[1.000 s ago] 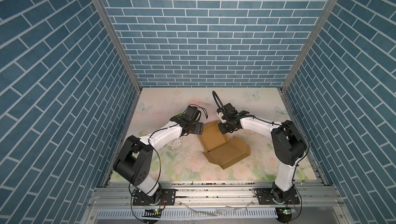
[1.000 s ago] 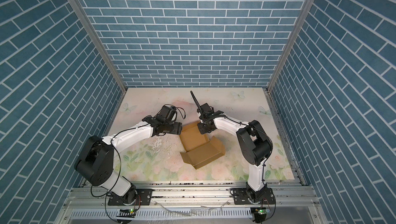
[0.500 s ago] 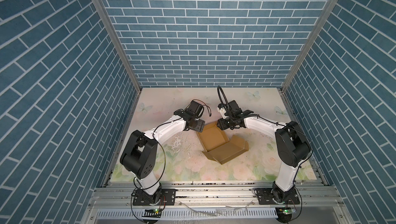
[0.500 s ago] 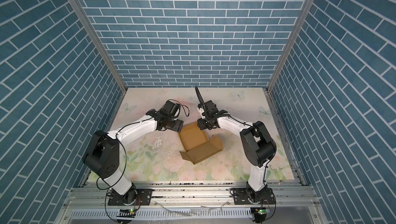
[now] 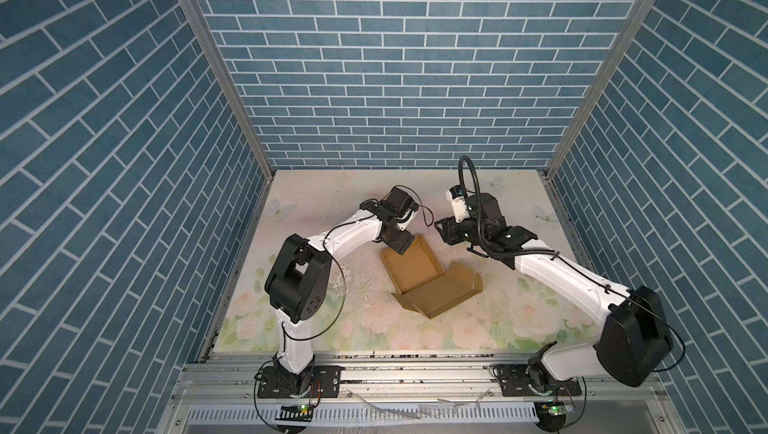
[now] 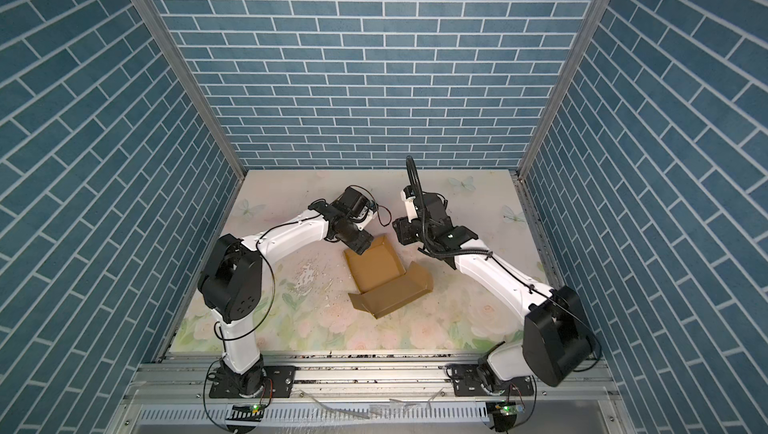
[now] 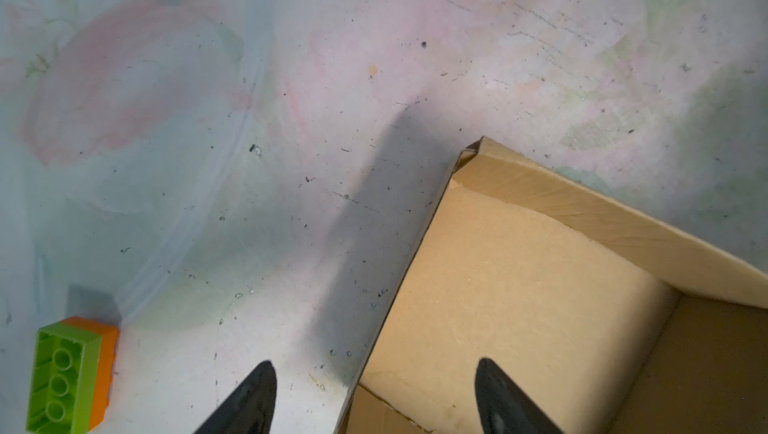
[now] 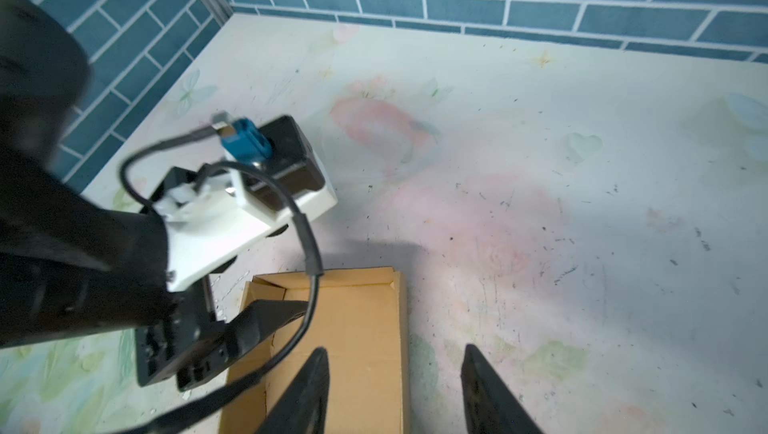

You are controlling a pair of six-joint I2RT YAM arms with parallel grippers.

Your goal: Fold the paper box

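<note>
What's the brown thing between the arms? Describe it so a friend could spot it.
On the floral tabletop inside the blue brick walls, look between the left arm and the right arm. The paper box lies there: brown cardboard, open, its walls partly raised, far larger than the green-and-orange toy brick nearby.

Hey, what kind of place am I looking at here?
Probably a robot test booth, not a real room: blue brick-pattern walls enclose a floral tabletop, and the left arm and right arm are bolted to a metal rail.
</note>
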